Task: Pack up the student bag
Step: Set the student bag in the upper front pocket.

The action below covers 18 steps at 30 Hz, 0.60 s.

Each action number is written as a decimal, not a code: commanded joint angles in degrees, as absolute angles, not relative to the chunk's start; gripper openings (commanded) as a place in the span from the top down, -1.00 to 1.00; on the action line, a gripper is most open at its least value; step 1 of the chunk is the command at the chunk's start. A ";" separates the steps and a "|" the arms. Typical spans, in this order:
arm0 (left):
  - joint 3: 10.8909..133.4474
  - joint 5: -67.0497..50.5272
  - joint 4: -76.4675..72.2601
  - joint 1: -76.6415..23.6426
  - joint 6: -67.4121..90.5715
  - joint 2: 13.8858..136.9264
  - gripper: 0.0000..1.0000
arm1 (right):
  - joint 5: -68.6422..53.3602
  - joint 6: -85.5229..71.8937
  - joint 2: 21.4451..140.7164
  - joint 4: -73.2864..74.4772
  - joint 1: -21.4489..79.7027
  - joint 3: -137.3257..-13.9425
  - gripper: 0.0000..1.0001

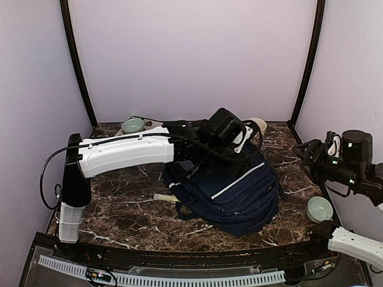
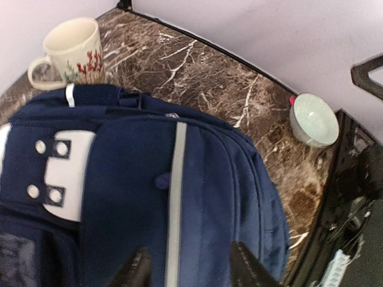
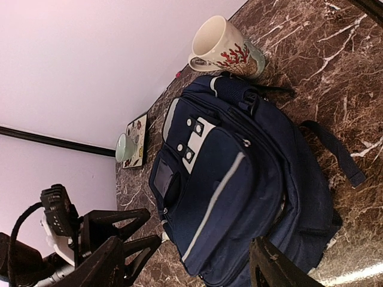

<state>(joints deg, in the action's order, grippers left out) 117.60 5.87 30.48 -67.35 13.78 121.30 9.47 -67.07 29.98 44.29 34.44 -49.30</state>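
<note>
Navy backpack is lying front-up on the marble table, a bit right of centre. In the overhead view its long axis runs roughly 11 o'clock to 5 o'clock. A long side faces 1 o'clock, just beside a cream mug (red coral print on it). The white stripe runs across that line.

The left gripper hangs over the far side of the backpack with its fingers spread and nothing between them. I can't tell if the tips touch the fabric. The right gripper sits off at 3 o'clock, well apart from the backpack, fingers spread wide too and holding nothing. One pale green bowl sits at 11 o'clock, and another bowl at 4.
</note>
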 commanded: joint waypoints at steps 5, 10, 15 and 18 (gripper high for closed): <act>117.70 10.26 41.08 -66.98 9.78 111.88 -0.70 | 9.95 -64.25 33.03 43.94 34.17 -50.19 -0.44; 106.33 9.26 45.06 -66.85 2.40 102.64 -0.65 | 9.55 -61.73 35.32 44.24 34.16 -51.30 -0.44; 90.33 2.77 49.07 -61.66 2.24 93.77 -0.63 | 9.24 -60.74 35.43 44.68 34.12 -51.23 -0.45; 81.18 0.23 47.35 -57.73 2.58 89.55 -0.62 | 9.29 -60.80 34.70 44.83 34.13 -50.46 -0.45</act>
